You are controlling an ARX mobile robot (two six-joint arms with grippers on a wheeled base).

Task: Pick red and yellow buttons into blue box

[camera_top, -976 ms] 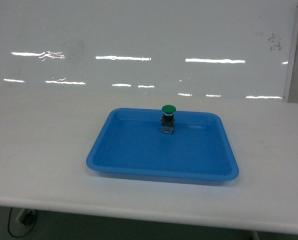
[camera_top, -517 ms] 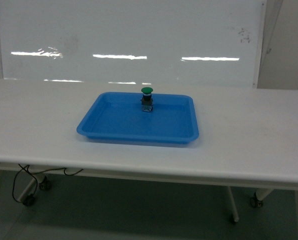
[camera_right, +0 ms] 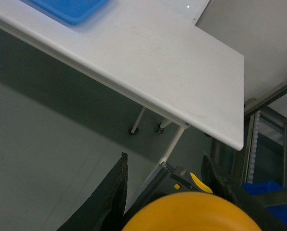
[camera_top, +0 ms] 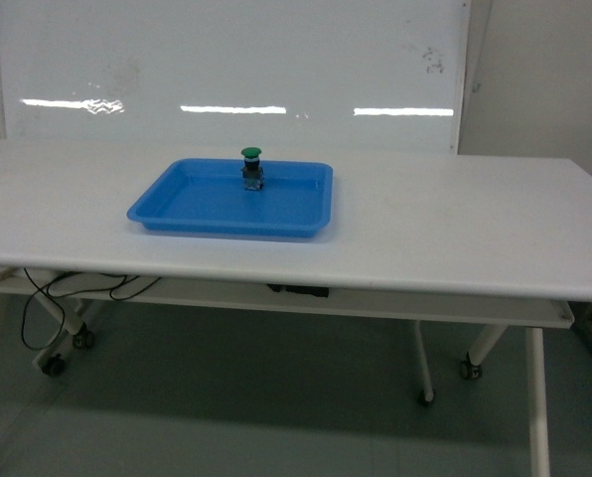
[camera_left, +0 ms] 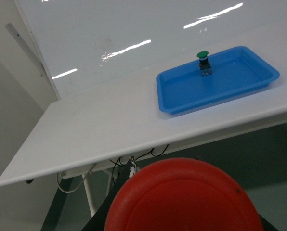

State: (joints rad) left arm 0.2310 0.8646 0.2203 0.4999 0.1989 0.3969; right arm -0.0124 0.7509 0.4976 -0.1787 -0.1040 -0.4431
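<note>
L claw [camera_left: 182, 211] holds red button [camera_left: 184, 195], R claw [camera_right: 165, 192] clamps yellow button [camera_right: 191, 214]: light, rigid, caps slick, so grip blocky bases.

The blue tray [camera_top: 177, 204] looks like glossy plastic, the white table [camera_top: 455, 238] smooth and seemingly matt.

The right gripper [camera_right: 165, 192] had two dark, almost black fingers [camera_right: 112, 199], tapered and gently curved, with worn grey edges. Between the jaws sat a push button with a yellow cap. Little of the left arm's own body showed.
</note>
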